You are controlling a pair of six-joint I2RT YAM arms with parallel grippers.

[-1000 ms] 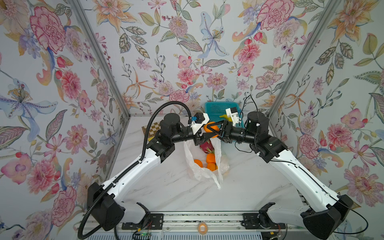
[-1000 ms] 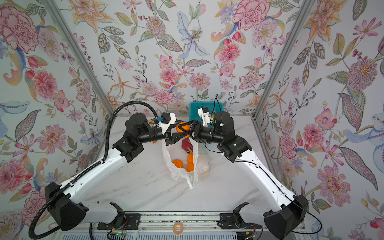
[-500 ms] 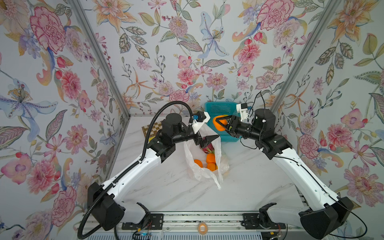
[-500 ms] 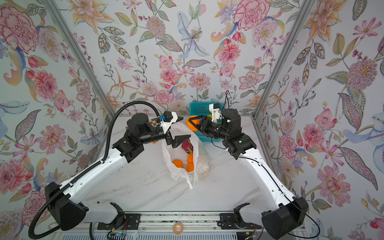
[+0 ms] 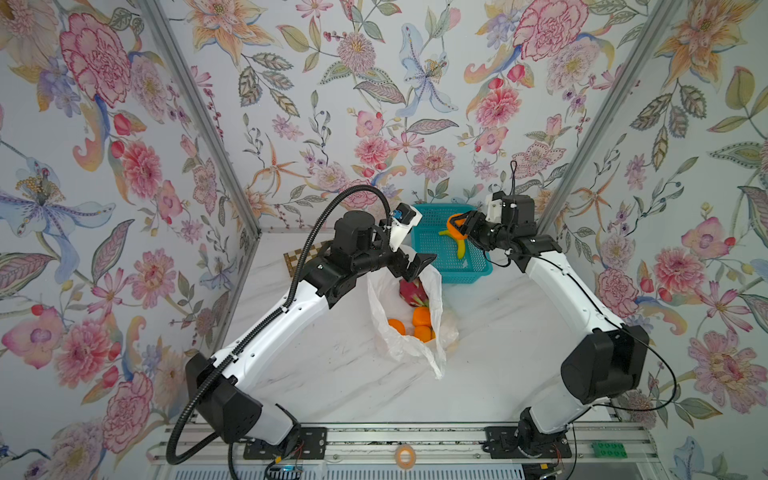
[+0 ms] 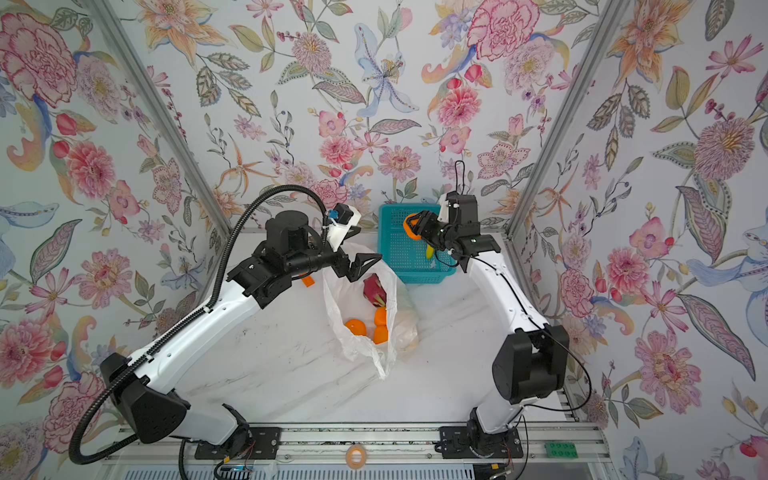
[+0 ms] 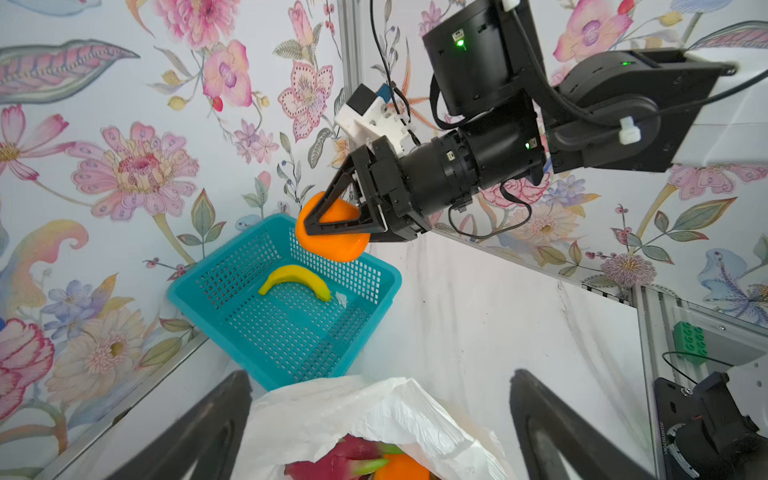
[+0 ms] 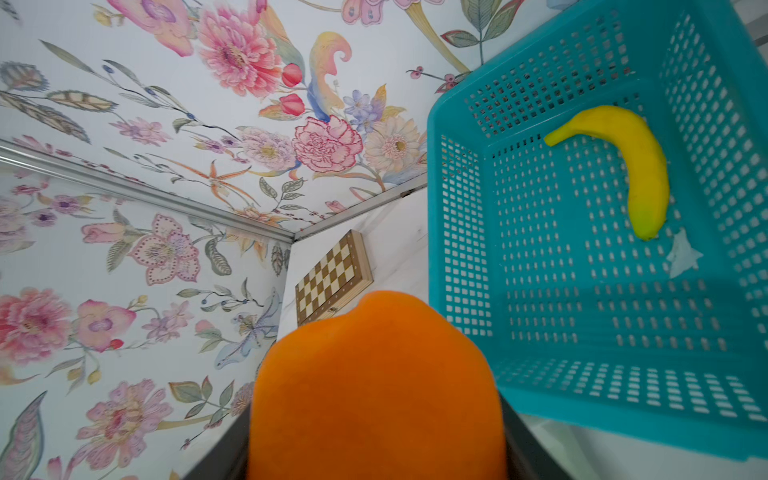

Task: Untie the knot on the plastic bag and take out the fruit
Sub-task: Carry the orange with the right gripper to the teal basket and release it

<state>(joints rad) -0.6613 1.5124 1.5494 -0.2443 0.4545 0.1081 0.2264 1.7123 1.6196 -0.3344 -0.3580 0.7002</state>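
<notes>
The plastic bag (image 5: 380,301) lies in the middle of the table with its mouth gaping open; the knot is out of view. Inside it show a pink-red dragon fruit (image 5: 411,291) and three oranges (image 5: 422,316). My left gripper (image 5: 419,269) hangs open just over the bag's far rim (image 7: 332,415), with nothing between its fingers (image 7: 232,415). My right gripper (image 5: 457,224) is shut on another orange (image 8: 374,386), holding it in the air above the teal basket (image 5: 469,276). That orange also shows in the left wrist view (image 7: 332,243).
A curved yellow banana (image 8: 644,174) and a paper scrap lie in the basket (image 8: 434,208) at the back wall. A folded chessboard (image 5: 297,257) sits at the back left. A small orange block (image 6: 306,280) lies under the left arm. Walls close in on three sides.
The two grippers met at the orange above the bag. The left gripper opened and stayed over the bag, while the right carried the orange back and right to above the basket.
</notes>
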